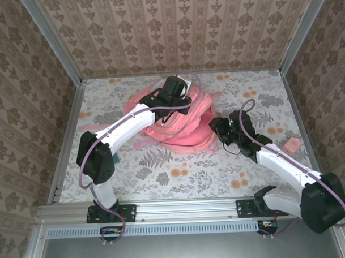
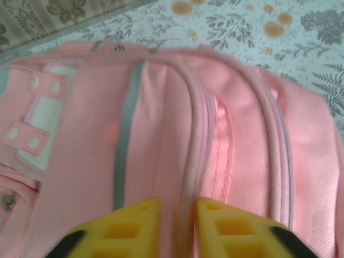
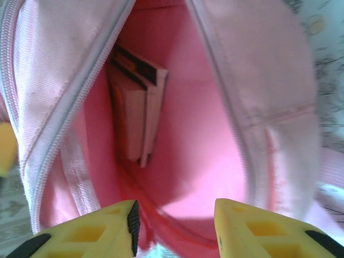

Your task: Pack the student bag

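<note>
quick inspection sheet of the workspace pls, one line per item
surface: floral tablecloth, lying flat
job's things: pink backpack lying mid-table, main pocket unzipped, book inside
clutter: small pink object on the cloth, right of the bag, apart from it
grippers: left gripper over the bag, fingers narrowly apart astride a seam, grip unclear; right gripper open at the pocket mouth
cables: purple cables run along both arms
surroundings: patterned walls, metal frame
</note>
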